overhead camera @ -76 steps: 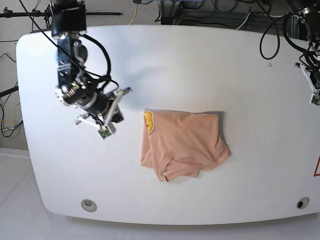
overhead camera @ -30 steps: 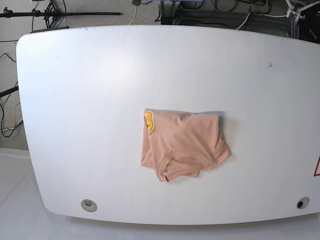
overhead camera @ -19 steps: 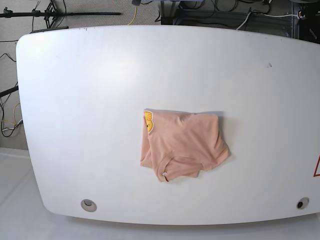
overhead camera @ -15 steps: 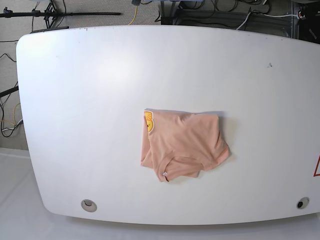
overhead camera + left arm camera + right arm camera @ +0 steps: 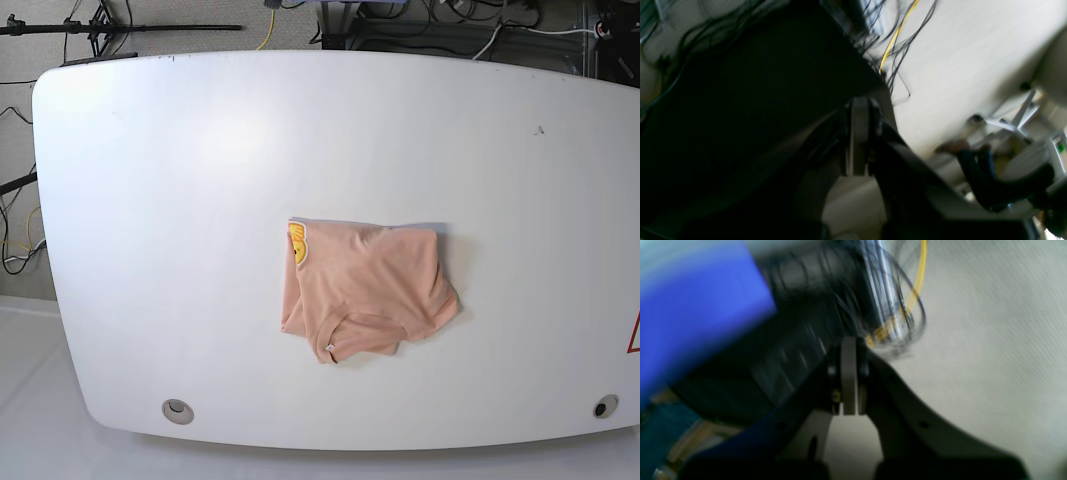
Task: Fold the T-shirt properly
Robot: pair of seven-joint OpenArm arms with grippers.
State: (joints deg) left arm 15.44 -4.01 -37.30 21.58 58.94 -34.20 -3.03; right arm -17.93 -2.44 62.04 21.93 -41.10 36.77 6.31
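Hard to make out: both wrist views are blurred, aimed away from the tabletop [image 5: 150,200] at cables and floor.
Out of frame: neither arm appears in the base view.
Left end effector [image 5: 859,140]: fingers pressed together, holding nothing.
Right end effector [image 5: 849,380]: fingers pressed together, holding nothing.
T-shirt [image 5: 365,290]: folded into a wrinkled, rough rectangle near the tabletop's middle, yellow-orange print [image 5: 297,244] at its upper left corner.

My base camera high overhead, facing down on the whole white worktop [image 5: 150,200], both wrist cameras close behind my tools, blurred, facing off-worktop toward floor and cables [image 5: 893,36], sharing only that yellow cable with base.
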